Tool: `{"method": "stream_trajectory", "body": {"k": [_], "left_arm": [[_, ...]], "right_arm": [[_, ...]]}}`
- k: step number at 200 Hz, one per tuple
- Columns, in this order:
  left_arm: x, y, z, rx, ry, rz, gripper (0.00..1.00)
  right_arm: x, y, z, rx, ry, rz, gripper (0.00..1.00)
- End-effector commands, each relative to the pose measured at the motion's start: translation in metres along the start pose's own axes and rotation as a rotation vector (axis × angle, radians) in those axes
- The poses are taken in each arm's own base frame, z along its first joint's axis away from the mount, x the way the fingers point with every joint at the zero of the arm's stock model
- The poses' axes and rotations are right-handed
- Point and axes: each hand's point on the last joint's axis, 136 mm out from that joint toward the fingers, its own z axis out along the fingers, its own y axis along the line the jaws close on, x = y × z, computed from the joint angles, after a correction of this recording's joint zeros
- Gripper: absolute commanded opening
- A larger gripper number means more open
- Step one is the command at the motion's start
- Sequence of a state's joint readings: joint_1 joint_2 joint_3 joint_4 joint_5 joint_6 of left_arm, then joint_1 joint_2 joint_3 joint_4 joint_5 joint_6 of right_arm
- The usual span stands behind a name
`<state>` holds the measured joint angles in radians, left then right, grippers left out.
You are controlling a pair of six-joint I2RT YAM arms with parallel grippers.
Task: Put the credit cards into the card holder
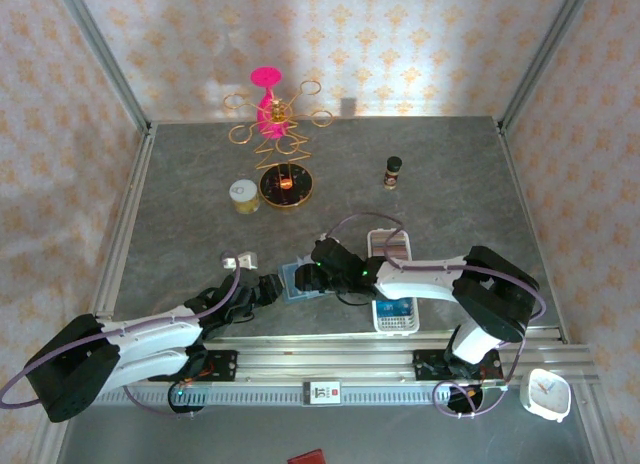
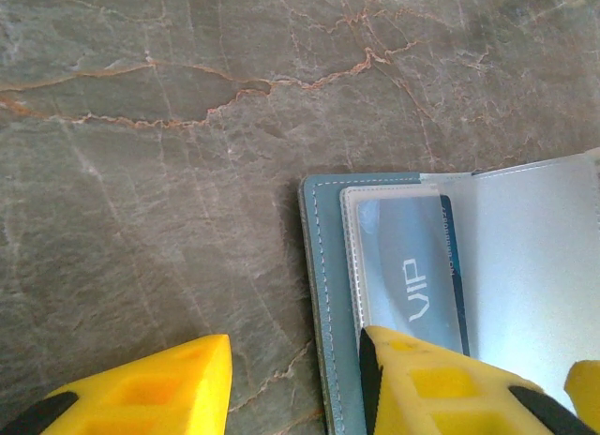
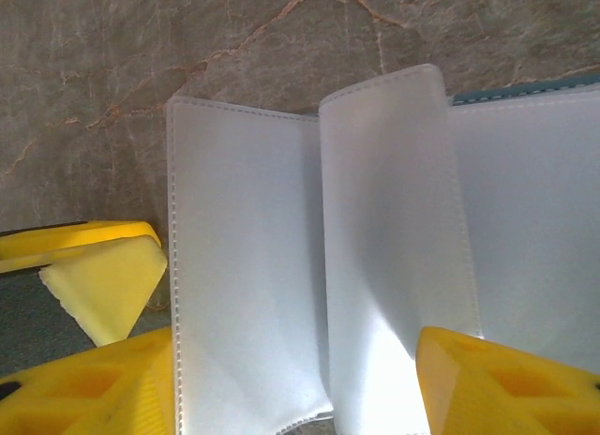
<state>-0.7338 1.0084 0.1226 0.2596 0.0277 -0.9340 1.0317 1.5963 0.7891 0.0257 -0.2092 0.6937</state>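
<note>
Holder (image 1: 297, 281) lies open just left of the tray (image 1: 396, 326), blue card (image 2: 412, 276) already sleeved — probably light, floppy, slick. Left gripper (image 2: 295, 360) and right gripper (image 3: 292, 360) gape astride it; I'd pin the stiffer cover (image 2: 323, 294) — not the sleeves (image 3: 384, 219).

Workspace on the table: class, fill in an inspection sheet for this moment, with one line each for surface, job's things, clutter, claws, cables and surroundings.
Surface: grey veined stone table, no spill seen.
Job's things: teal card holder lies open; blue VIP card sits in one of its clear sleeves; another blue card lies in the white tray.
Clutter: pink goblet amid gold wire stand, round tin, dark bottle, small pale item.
Claws: left claw open, one finger over the holder's edge; right claw open, straddling the clear sleeves.
Cables: purple cables loop along both arms.
Surroundings: patterned walls; white clock and red item near the arms' bases.
</note>
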Motion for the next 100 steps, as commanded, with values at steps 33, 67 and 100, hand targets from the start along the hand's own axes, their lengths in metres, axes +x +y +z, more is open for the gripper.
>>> {"method": "stream_trajectory", "body": {"k": [33, 67, 100], "left_arm": [[0.008, 0.01, 0.0, -0.03, 0.022, 0.016, 0.39], [0.005, 0.009, -0.001, -0.028, 0.008, 0.012, 0.39], [0.002, 0.01, -0.003, -0.045, -0.001, 0.016, 0.39]], "right_arm": [[-0.006, 0.02, -0.007, -0.046, -0.018, -0.031, 0.66], [-0.007, 0.027, -0.01, -0.08, -0.024, -0.032, 0.88], [-0.013, 0.026, -0.018, -0.06, -0.046, -0.07, 0.88]]}}
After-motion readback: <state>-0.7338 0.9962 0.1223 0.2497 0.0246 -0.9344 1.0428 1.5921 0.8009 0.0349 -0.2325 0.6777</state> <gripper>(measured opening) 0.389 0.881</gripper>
